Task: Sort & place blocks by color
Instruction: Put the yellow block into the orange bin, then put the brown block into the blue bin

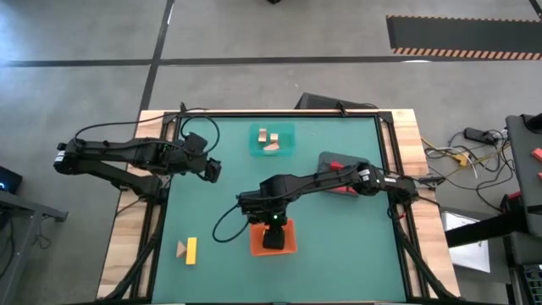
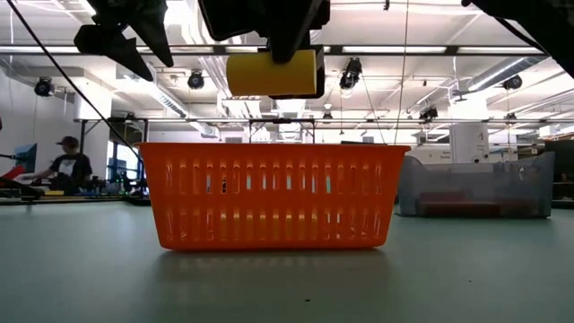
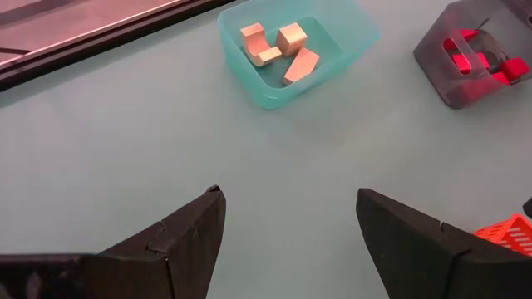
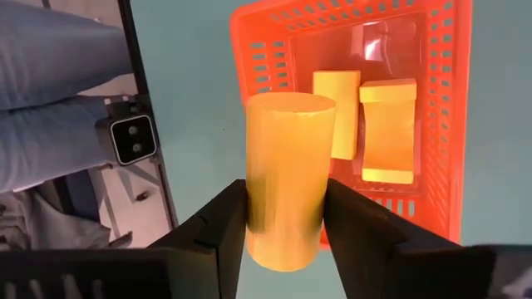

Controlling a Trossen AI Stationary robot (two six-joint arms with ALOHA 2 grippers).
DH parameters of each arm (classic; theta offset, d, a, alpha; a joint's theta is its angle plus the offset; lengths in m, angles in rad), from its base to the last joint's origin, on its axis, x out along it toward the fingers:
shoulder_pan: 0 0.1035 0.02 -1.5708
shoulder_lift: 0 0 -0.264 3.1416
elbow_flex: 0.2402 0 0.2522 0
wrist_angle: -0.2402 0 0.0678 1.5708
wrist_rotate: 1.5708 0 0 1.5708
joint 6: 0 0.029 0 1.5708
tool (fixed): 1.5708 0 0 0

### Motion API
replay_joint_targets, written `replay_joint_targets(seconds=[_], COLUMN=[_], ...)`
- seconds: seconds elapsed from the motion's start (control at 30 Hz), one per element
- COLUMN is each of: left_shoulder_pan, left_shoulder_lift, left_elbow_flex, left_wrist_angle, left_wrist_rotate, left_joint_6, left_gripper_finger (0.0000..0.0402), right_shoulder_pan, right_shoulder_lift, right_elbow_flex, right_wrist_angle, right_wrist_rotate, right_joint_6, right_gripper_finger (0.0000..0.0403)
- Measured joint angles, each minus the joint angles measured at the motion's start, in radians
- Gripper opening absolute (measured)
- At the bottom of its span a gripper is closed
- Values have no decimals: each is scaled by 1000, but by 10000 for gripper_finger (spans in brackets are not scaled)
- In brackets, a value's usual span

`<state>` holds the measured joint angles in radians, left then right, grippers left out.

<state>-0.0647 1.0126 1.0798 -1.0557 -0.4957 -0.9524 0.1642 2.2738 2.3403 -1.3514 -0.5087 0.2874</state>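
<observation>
My right gripper (image 1: 273, 230) hangs over the orange tray (image 1: 254, 244) and is shut on a yellow cylinder block (image 4: 287, 166). Two yellow blocks (image 4: 337, 112) (image 4: 388, 129) lie on that tray's floor. A yellow bar (image 1: 191, 249) and a tan wedge (image 1: 180, 248) lie on the mat near the front left. The teal tray (image 3: 332, 62) holds three tan blocks (image 3: 287, 51). The grey tray (image 3: 445, 79) holds red blocks (image 3: 474, 58). My left gripper (image 3: 291, 199) waits open above the mat at the left. My right gripper pinches the yellow cylinder's curved wall (image 4: 258, 208) between its two fingers (image 4: 218, 218), which come slanting down from above. The cylinder (image 2: 273, 74) lies level under the gripper, lifted clear above the orange tray's rim (image 2: 269, 148).
Open green mat (image 1: 339, 254) spreads around the orange tray. Black rails run along the table's edges (image 1: 385, 152). A person's legs (image 4: 50, 91) show beyond the table's near edge, and a seated person (image 2: 67, 166) is far off in the room.
</observation>
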Motion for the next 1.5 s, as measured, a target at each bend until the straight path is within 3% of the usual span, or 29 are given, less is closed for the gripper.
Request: replay_joint_targets(seconds=[0.5,0.77,1.1,1.3,1.5], left_shoulder_pan=[-1,-1,-21,-87,-196], left_shoulder_lift=[0,14,88,147,198], left_elbow_flex=[0,0,0,-1,-5], left_wrist_angle=[0,0,-1,-2,-2], left_wrist_rotate=[1,158,434,524,579], left_joint_6=[-7,-12,-134,-239,-348], left_gripper_finger=[255,255,255,255,255], right_shoulder_pan=[-21,-49,-71,-104,-149], right_shoulder_lift=[-2,-15,-136,-214,-278], right_elbow_flex=[1,15,16,15,15], right_wrist_angle=[-5,-51,-81,-75,-73], right_wrist_rotate=[1,20,272,401,437], right_joint_6=[-13,-56,-169,-196,-213], right_gripper_finger=[175,158,134,122,119])
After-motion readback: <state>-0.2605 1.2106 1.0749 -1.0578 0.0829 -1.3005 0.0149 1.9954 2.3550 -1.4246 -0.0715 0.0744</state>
